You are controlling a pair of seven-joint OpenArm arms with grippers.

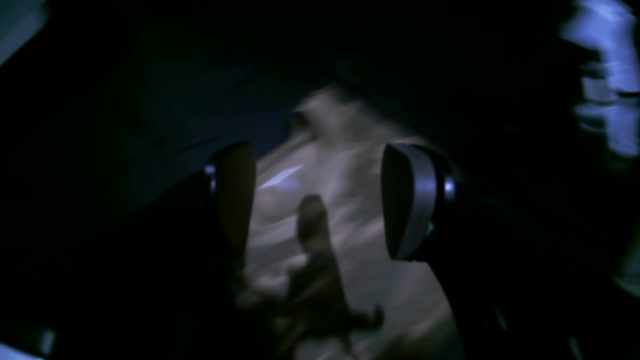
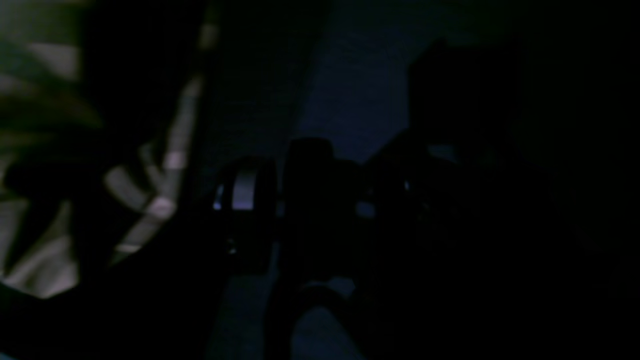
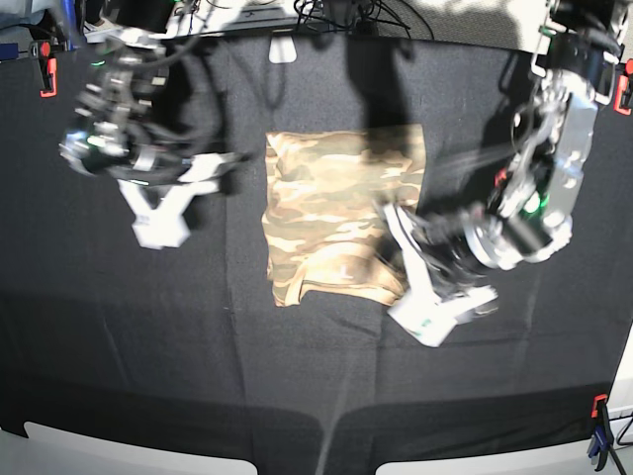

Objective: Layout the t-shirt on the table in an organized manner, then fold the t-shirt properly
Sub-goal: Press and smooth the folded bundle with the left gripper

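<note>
Base view: left claw [image 3: 435,287] gapes over folded t-shirt [image 3: 336,198]; right claw [image 3: 163,213] hangs aside.

bare table [image 3: 119,336] all round t-shirt [image 3: 336,188], left hand [image 3: 420,262] crowding its corner

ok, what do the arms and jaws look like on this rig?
Both arms are dark with metallic joints and a green light by each wrist. Left gripper and right gripper have white, angular brackets in the base view; in the left wrist view the pads look dark and rounded.
</note>
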